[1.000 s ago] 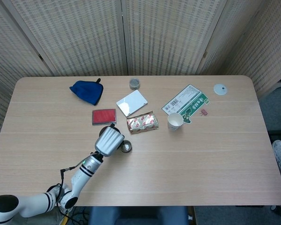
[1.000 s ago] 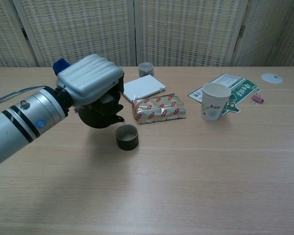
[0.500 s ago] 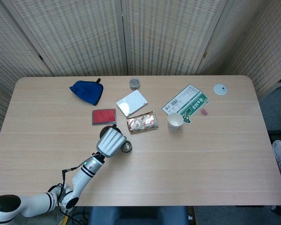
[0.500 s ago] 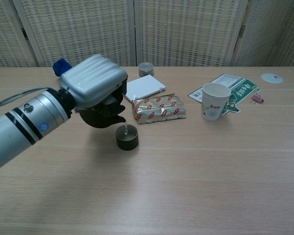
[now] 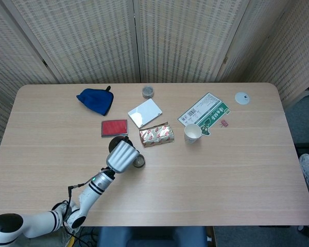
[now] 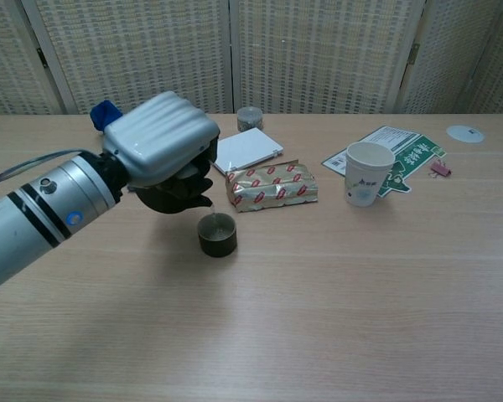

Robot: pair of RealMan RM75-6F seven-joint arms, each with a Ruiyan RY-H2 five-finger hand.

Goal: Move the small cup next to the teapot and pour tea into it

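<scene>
On the pale wooden worktop (image 6: pixel 335 285) my left robot hand (image 6: pixel 163 151) grips the tilted teapot (image 6: pixel 172 197) over the small cup (image 6: pixel 217 234) — drift sideways and tea spills.

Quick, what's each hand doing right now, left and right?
Left hand: holds the dark teapot, tipped over the small cup.
Right hand: not in either view.

Above the desk (image 5: pixel 237 170) was one dark teapot (image 6: pixel 172 194); on it stood one small cup (image 6: pixel 217 234), one paper cup (image 6: pixel 365 173), one blue cloth (image 5: pixel 95 100), one red case (image 5: pixel 114 127), one foil packet (image 5: pixel 156 135), one white box (image 5: pixel 144 112) and one small jar (image 5: pixel 148 92).
</scene>
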